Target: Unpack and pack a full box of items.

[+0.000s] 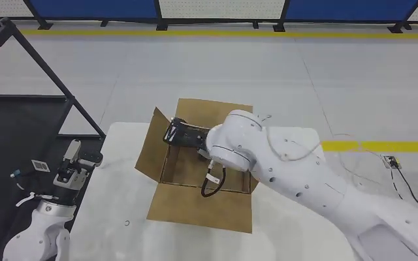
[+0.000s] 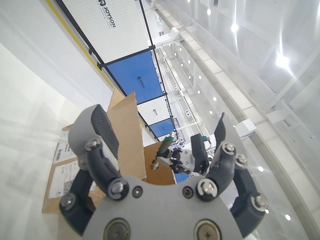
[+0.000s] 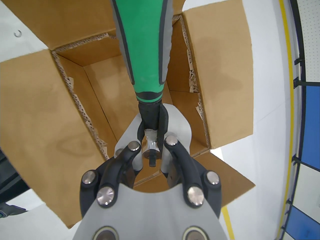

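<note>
Right hand [image 3: 152,124] grips green-handled tool [image 3: 142,38] — above open box [image 3: 220,63].

Top camera: mounted high above the arms, facing down and forward. It takes in the whole tabletop [image 1: 117,196] with the open box [image 1: 199,210] mid-frame, then the floor out to a yellow line [image 1: 196,32] and blue panels [image 1: 91,8]. Middle distance.

Left wrist camera: behind the left gripper [image 2: 160,112], off the tabletop's left edge, tilted steeply up toward the ceiling lights [image 2: 282,61]. A box flap sits near. The right gripper [image 2: 170,157] is farther off, holding a green-handled tool [image 2: 167,141].

Right wrist camera: behind the right gripper, looking down into the box, very close.

Shared by all three: box, yellow line, blue panels.
</note>
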### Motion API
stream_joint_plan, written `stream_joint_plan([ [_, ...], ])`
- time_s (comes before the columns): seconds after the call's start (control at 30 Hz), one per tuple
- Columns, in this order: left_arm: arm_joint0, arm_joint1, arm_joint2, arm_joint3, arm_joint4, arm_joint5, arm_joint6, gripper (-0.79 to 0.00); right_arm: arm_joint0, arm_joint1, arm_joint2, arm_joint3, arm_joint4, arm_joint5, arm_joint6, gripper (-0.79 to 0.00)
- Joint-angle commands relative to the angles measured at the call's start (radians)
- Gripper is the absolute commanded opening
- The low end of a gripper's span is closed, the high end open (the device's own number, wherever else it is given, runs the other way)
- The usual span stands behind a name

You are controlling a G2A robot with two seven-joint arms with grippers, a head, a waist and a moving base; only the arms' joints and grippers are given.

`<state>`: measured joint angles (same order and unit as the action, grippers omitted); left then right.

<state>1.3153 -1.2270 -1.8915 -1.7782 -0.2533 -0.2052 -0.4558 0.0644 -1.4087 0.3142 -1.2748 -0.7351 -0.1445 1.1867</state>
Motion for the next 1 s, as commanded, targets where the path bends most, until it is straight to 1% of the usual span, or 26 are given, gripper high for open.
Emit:
stream_joint_plan([
  [0.0,0.000,0.000,0.000,0.000,0.000,0.000,0.000,0.000,0.006,-0.046,-0.057,0.082,-0.031,0.007,0.010,-0.785],
  [0.1,0.000,0.000,0.000,0.000,0.000,0.000,0.000,0.000,0.000,-0.115,-0.113,0.192,-0.044,-0.002,0.000,-0.785],
  [0.2,0.000,0.000,0.000,0.000,0.000,0.000,0.000,0.000,-0.015,-0.176,-0.144,0.309,-0.051,-0.034,-0.013,-0.785],
  [0.43,0.000,0.000,0.000,0.000,0.000,0.000,0.000,0.000,-0.084,-0.302,-0.144,0.541,-0.194,-0.072,-0.021,-0.785],
  [0.53,0.000,0.000,0.000,0.000,0.000,0.000,0.000,0.000,-0.099,-0.349,-0.144,0.635,-0.221,-0.097,-0.035,-0.785],
  [0.6,0.000,0.000,0.000,0.000,0.000,0.000,0.000,0.000,-0.107,-0.378,-0.144,0.689,-0.255,-0.104,-0.033,-0.785],
  [0.73,0.000,0.000,0.000,0.000,0.000,0.000,0.000,0.000,-0.111,-0.425,-0.140,0.786,-0.250,-0.132,-0.061,-0.785],
  [0.97,0.000,0.000,0.000,0.000,0.000,0.000,0.000,0.000,-0.103,-0.481,-0.122,0.924,-0.232,-0.182,-0.103,-0.785],
])
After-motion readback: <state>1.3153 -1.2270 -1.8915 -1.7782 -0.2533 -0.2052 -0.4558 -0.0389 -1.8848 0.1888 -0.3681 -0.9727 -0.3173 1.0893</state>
